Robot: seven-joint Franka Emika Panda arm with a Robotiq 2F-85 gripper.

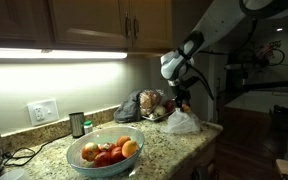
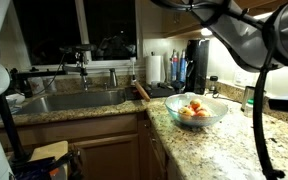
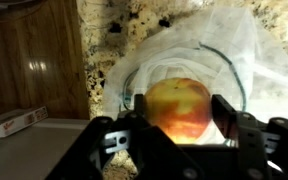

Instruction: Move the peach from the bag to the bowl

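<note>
1. Your hand is part-closed on the peach, just above the open bag;
2. The bowl, heaped with fruit, sits apart on the bench; produce lies between a dark sack and the bag.

Wooden upper cabinets hang over a pale wall, which is lit by a bright strip light fixed beneath them. A white outlet sits on that wall. The counter is speckled granite. In an exterior view a steel sink with a faucet lies below a window (dark outside), with wooden lower cabinets underneath.
</note>
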